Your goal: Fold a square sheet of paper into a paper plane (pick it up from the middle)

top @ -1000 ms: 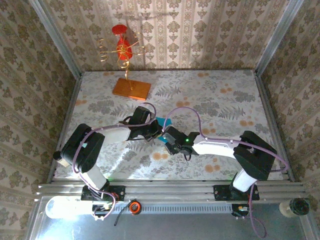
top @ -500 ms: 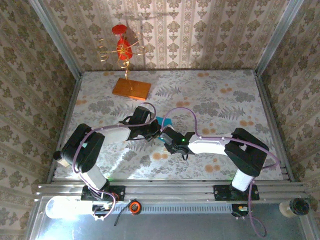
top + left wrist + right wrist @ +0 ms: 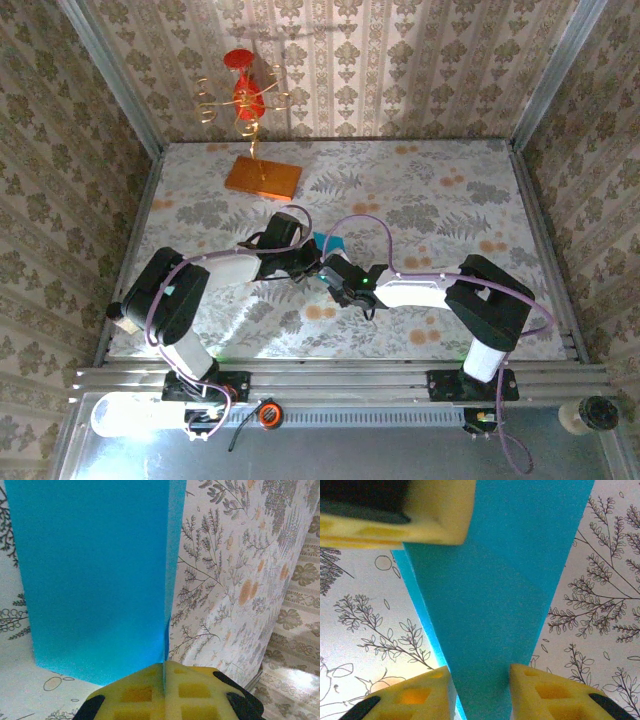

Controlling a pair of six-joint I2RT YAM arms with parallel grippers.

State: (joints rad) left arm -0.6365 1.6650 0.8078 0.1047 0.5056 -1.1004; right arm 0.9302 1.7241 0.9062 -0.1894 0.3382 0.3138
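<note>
folded cyan paper sheet [image 3: 100, 570], nearside of orange slab [image 3: 263, 177] | left gripper [image 3: 165, 672] pinches its crease | right gripper [image 3: 480, 685] spread astride it | likely light, floppy, tearable; hold at fold

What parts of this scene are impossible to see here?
- Left wrist view: the upper end of the blue paper, cut off by the frame edge; the left gripper pinches its fold.
- Right wrist view: whether the right gripper truly squeezes the paper.
- Top view: most of the paper, covered by both grippers.
</note>
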